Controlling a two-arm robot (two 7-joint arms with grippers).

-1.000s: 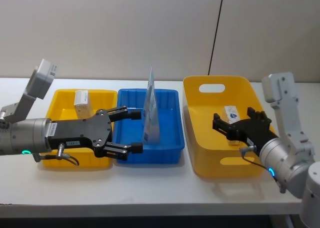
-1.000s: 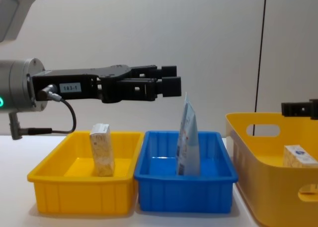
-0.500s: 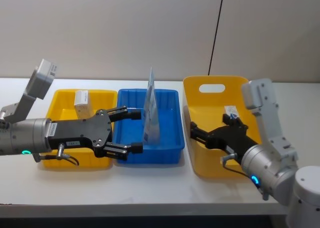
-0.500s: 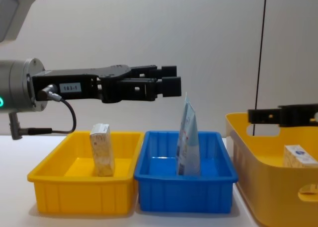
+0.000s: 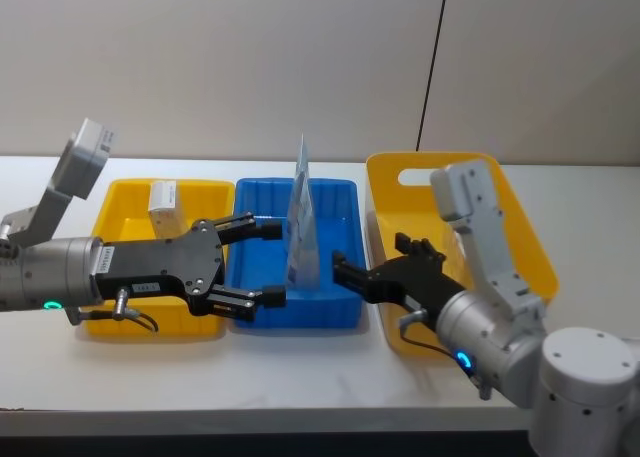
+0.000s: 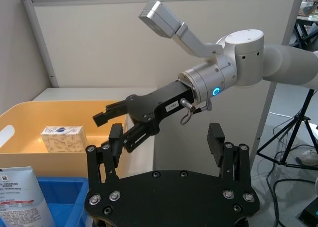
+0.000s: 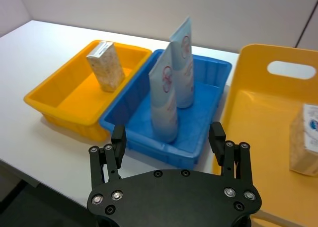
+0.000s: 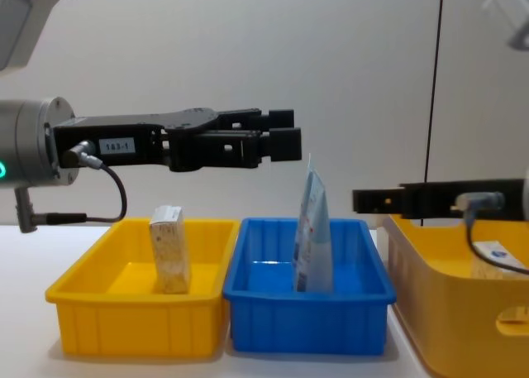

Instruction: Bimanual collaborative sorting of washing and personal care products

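Two pouches (image 7: 164,95) just beyond left jaws

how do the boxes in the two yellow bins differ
The left box stands on end in the small bin; the right box lies on its side in the bigger handled bin. The right box carries a blue oval logo; the left shows none. Both are speckled tan.

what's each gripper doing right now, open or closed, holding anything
Left gripper: jaws open, holding nothing, above the blue bin.
Right gripper: jaws open, holding nothing, near the large yellow bin.
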